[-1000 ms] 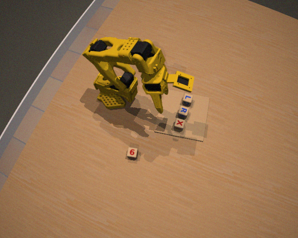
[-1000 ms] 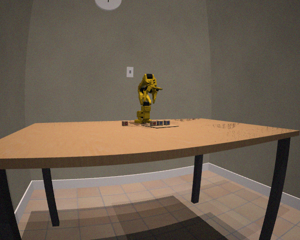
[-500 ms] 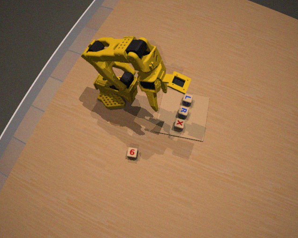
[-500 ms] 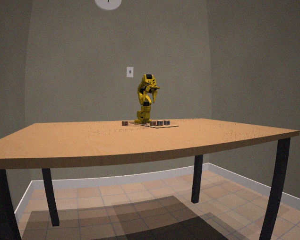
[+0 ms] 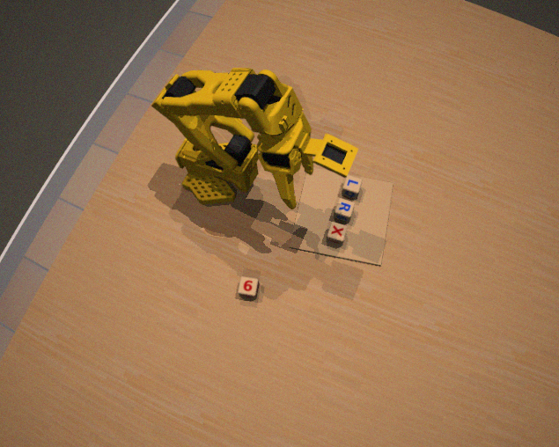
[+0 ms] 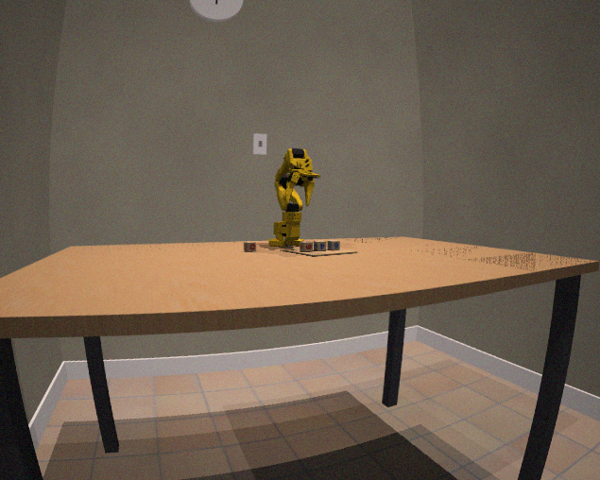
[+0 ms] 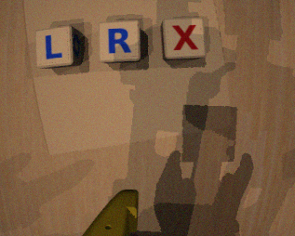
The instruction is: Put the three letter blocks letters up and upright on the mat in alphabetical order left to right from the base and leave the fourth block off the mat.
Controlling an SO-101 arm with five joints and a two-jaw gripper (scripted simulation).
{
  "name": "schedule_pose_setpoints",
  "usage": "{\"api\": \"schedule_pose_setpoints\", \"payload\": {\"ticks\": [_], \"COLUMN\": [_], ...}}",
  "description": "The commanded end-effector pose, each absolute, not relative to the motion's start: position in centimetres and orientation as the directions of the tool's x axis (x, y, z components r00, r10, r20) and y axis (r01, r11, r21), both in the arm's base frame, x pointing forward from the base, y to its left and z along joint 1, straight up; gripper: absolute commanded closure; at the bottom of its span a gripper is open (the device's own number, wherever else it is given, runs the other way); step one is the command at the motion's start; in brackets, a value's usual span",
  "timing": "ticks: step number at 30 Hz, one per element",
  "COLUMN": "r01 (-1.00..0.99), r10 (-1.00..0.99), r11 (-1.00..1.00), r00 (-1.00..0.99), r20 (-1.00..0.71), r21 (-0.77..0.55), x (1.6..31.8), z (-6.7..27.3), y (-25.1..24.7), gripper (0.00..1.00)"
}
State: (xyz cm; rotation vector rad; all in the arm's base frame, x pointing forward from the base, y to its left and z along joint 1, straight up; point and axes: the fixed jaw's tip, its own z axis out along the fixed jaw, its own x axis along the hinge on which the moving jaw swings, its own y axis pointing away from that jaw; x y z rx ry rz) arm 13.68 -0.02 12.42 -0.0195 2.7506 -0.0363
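Note:
Three letter blocks stand in a straight row on the tan mat [image 5: 371,230] [image 7: 83,112] [image 6: 343,252]. The L block [image 5: 351,185] [image 7: 53,46] [image 6: 334,245], the R block [image 5: 343,208] [image 7: 120,42] [image 6: 319,246] and the X block [image 5: 336,232] [image 7: 184,38] [image 6: 306,246] lie close side by side, letters on top. In the wrist view they read L, R, X from left to right, upright. The fourth block, with a red 6 [image 5: 247,286] [image 6: 249,247], lies on the bare table off the mat. My gripper [image 5: 295,194] [image 7: 207,233] hangs raised over the mat's near edge, apart from the blocks, partly open and empty.
The arm's base [image 5: 207,185] stands left of the mat on the wooden table [image 5: 414,336]. The table's curved edge runs along the left in the top view.

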Motion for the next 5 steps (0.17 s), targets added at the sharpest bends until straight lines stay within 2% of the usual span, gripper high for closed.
{"api": "schedule_pose_setpoints", "payload": {"ticks": [1, 5], "r01": [-0.008, -0.008], "r10": [-0.019, -0.019], "r11": [1.000, 1.000], "r00": [-0.911, -0.911], "r20": [-0.412, -0.412], "r21": [-0.028, -0.028], "x": [13.85, 13.85], "z": [12.96, 12.96], "y": [0.03, 0.03], "gripper": [0.67, 0.67]}}
